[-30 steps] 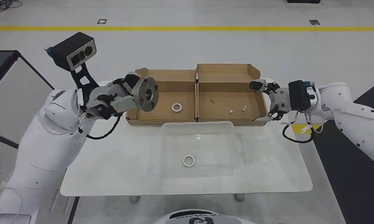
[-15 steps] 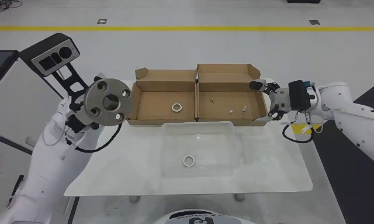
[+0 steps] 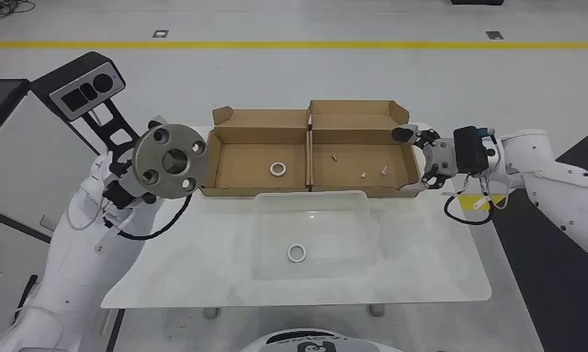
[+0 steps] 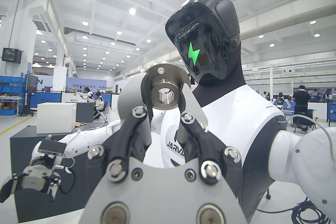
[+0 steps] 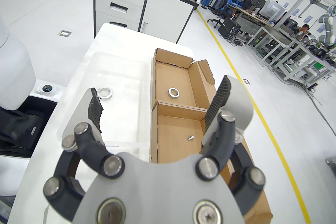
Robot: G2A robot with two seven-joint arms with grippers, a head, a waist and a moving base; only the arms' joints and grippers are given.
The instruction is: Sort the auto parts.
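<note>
A round metal flange hub (image 3: 170, 159) with bolt holes is held up left of the table, its face turned toward the top camera. My left gripper (image 4: 164, 93) is shut on the neck of the hub (image 4: 164, 83). My right gripper (image 3: 418, 154) stands open at the right end of the right cardboard box (image 3: 354, 108), nothing between its fingers (image 5: 223, 99). That box holds small bolts (image 3: 364, 175). The left cardboard box (image 3: 248, 118) holds a metal ring (image 3: 278, 168). A second ring (image 3: 296, 253) lies in the clear tray (image 3: 340, 219).
The two boxes sit side by side along the table's far edge, with the clear tray just in front of them. A dark cabinet (image 3: 14, 95) stands beyond the table's right end. White table top shows around the tray.
A second ago the left arm held the hub at the left box's end; it swung left and up, turning the hub's face to the camera, then kept still. The right arm has not moved.
</note>
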